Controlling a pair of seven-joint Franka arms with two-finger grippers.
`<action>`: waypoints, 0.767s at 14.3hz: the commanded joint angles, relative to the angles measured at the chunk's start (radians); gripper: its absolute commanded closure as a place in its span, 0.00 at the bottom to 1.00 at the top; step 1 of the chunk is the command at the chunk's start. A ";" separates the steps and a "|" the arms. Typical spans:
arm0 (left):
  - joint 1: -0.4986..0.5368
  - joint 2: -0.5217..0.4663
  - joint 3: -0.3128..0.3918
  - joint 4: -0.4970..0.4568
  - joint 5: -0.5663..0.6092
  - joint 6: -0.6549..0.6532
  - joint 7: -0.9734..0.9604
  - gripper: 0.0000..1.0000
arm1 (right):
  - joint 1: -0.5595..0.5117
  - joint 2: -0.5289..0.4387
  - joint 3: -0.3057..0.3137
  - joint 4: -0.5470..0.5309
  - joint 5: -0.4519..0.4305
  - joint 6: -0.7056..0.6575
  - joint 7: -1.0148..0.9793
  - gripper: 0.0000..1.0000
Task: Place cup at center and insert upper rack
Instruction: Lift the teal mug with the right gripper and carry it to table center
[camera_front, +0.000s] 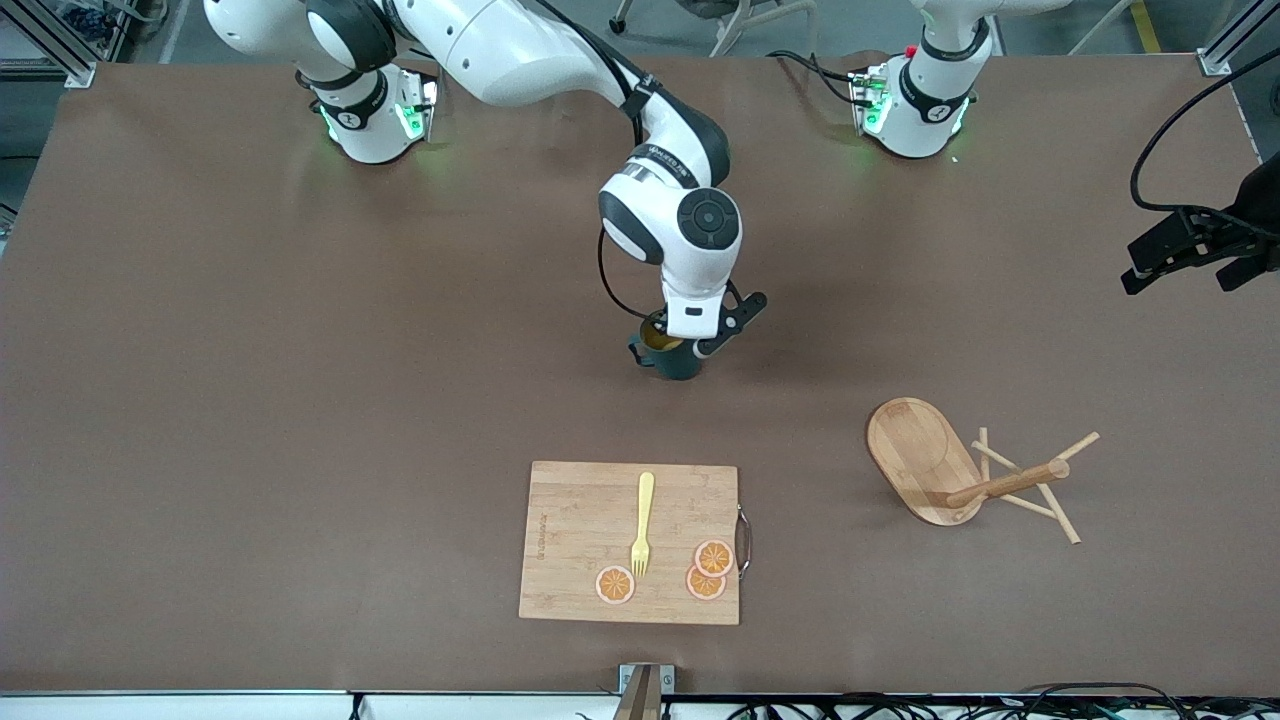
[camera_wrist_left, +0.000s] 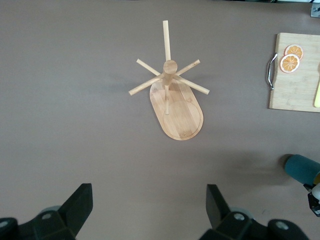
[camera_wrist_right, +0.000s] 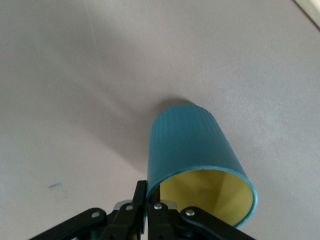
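Note:
The dark teal cup (camera_front: 668, 362) with a yellow inside is at the middle of the table, under the right arm's wrist. My right gripper (camera_wrist_right: 150, 192) is shut on the cup (camera_wrist_right: 190, 150), pinching its rim, one finger inside and one outside. Whether the cup's base touches the table I cannot tell. The upper rack (camera_front: 925, 460), a bamboo mug tree, stands upright toward the left arm's end of the table, its post (camera_front: 1005, 483) vertical and pegs splayed. My left gripper (camera_front: 1185, 265) hangs open and empty in the air, waiting, with the rack (camera_wrist_left: 177, 107) in its view.
A wooden cutting board (camera_front: 570, 520) lies nearer the front camera than the cup. It carries a yellow fork (camera_front: 642, 522) and three orange slices (camera_front: 714, 557). The board (camera_wrist_left: 295, 90) and the cup (camera_wrist_left: 302, 169) also show in the left wrist view.

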 joint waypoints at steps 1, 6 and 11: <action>-0.003 0.001 -0.003 0.012 0.000 -0.010 -0.008 0.00 | 0.004 0.018 0.002 0.028 0.012 0.020 0.044 0.97; -0.009 0.002 -0.002 0.012 0.003 -0.010 -0.005 0.00 | 0.022 0.022 -0.002 0.027 0.009 0.052 0.048 0.00; -0.027 0.004 -0.012 0.012 0.000 -0.007 -0.013 0.00 | 0.012 -0.014 0.001 0.027 0.012 -0.013 0.108 0.00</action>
